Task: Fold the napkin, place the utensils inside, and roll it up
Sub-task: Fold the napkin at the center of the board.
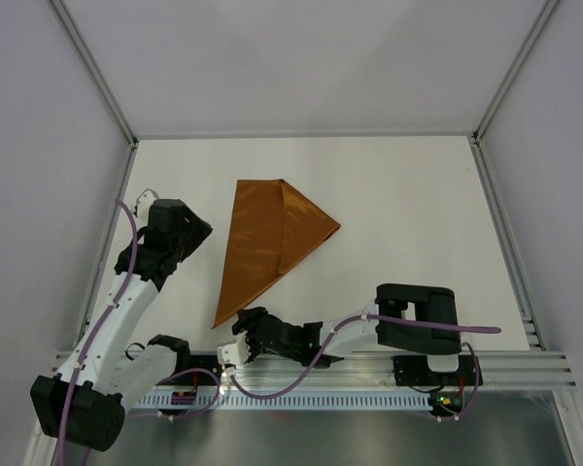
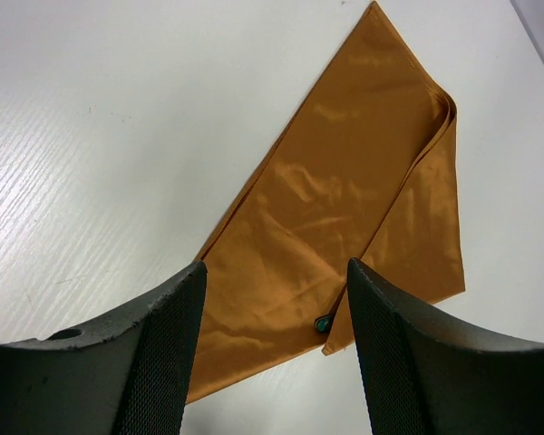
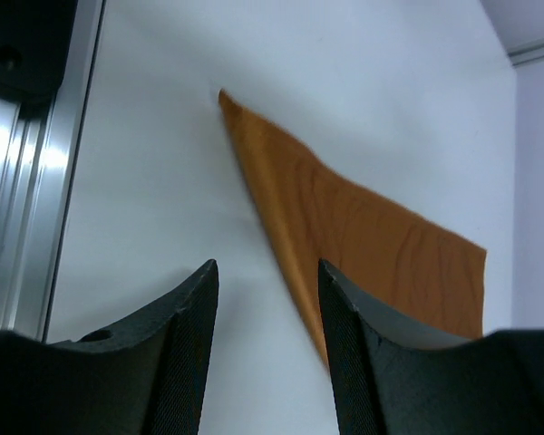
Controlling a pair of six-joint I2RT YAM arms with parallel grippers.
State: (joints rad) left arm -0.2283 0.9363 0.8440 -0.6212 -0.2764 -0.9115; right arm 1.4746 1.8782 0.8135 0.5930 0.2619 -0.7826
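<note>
Both jaws gape empty; the folded napkin [image 1: 272, 238] lies flat near them, seemingly untouched.

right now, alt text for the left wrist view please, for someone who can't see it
A folded rust-orange napkin lies flat on a white table, running diagonally from the upper right toward the bottom centre. The left arm's dark jaws stand open at the bottom edge, holding nothing, with the napkin's near end showing between them.
</note>
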